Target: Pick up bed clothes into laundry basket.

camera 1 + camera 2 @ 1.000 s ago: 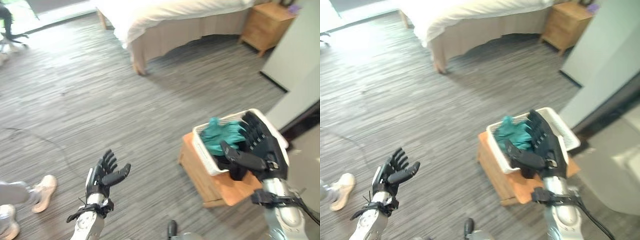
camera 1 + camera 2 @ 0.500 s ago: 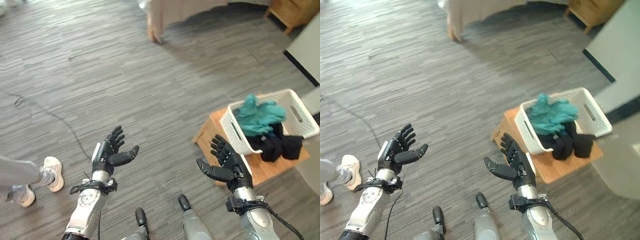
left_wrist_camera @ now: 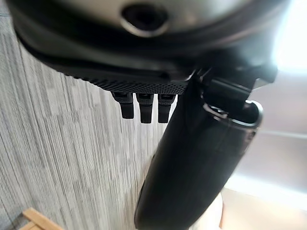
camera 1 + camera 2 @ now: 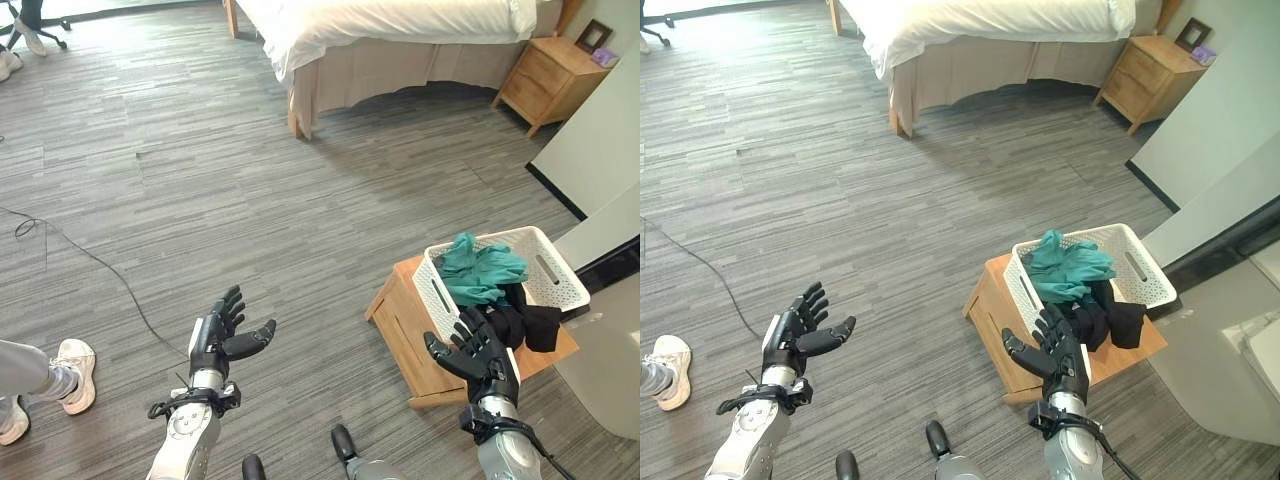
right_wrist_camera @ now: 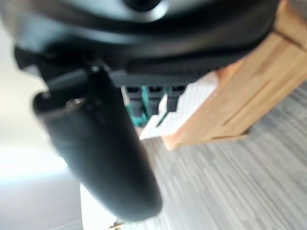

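So a second ago the right hand (image 4: pixel 478 358) was right over the basket (image 4: pixel 563 276), and now it's pulled back, hanging in front of the wooden stand (image 4: pixel 402 318) with fingers spread and nothing in them. Left hand (image 4: pixel 222 336) has just been idling out over the floor (image 4: pixel 200 180) the whole time, fingers loose, also empty. The camera swung around a lot in between (down at the floor, then back up), so don't read the scenery shift as stuff moving.

The teal cloth (image 4: pixel 478 268) sits on top inside the basket, and a black garment (image 4: pixel 528 324) is draped over the near rim, half hanging out onto the stand. My read: a drop-off just finished and the hand is clear. The bed (image 4: pixel 400 25) is back in view, well apart from the robot, only white bedding on it as far as I can see, so either go look for more or tuck that black piece in.
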Tool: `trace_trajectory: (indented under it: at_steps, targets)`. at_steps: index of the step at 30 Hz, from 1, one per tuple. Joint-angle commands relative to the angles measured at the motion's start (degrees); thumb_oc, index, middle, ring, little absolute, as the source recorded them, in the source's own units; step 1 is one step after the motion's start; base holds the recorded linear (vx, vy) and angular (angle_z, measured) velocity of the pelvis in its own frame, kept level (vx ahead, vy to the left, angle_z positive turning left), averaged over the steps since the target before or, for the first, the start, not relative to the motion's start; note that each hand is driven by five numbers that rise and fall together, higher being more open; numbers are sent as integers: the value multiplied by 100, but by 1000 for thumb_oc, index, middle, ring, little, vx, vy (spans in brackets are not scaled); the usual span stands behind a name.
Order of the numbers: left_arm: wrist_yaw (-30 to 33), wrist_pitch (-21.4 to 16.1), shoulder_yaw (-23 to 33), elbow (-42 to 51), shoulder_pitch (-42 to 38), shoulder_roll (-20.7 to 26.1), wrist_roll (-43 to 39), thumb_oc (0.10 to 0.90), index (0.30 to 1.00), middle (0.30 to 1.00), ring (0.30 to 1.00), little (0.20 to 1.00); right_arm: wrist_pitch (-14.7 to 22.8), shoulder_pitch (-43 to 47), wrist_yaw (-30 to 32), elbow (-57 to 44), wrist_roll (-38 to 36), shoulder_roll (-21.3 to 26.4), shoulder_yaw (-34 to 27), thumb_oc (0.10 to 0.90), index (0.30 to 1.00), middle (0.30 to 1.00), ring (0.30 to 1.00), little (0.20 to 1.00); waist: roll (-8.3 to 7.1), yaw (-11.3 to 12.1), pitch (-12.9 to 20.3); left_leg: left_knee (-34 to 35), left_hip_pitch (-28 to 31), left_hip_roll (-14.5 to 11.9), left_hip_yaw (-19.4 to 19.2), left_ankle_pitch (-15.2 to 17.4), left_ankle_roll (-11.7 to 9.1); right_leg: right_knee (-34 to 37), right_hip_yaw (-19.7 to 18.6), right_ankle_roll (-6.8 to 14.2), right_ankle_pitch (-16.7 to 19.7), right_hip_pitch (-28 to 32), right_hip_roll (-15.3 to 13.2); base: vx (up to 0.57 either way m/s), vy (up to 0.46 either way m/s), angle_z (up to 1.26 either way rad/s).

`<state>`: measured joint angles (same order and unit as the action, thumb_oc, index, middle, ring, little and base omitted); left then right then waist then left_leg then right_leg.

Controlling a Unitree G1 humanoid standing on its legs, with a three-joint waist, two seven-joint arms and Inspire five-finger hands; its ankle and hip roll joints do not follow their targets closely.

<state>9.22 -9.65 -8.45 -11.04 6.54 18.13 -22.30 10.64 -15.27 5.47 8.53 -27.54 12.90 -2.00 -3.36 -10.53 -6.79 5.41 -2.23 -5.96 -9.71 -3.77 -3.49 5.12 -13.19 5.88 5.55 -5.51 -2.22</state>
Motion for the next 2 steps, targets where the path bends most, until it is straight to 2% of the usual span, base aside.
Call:
trace_trajectory:
  at_steps: [1, 2]
  targets:
    - [-108, -480, 224, 306, -291, 213, 109, 800, 900, 900, 900, 900, 535, 201, -74, -345, -16, 241, -130, 800, 900, 900, 900, 900, 107, 100, 296, -41, 193, 52, -189, 539, 20, -12, 119, 159, -642, 349, 52, 40, 7, -6]
    - [-135, -480, 229, 276, -278, 188, 6, 800, 900, 900, 900, 900, 528, 190, -93, -360, -32, 237, -115, 800, 900, 900, 900, 900, 102, 104, 298, -41, 194, 53, -186, 536, 20, -12, 119, 159, -639, 353, 49, 41, 10, -4]
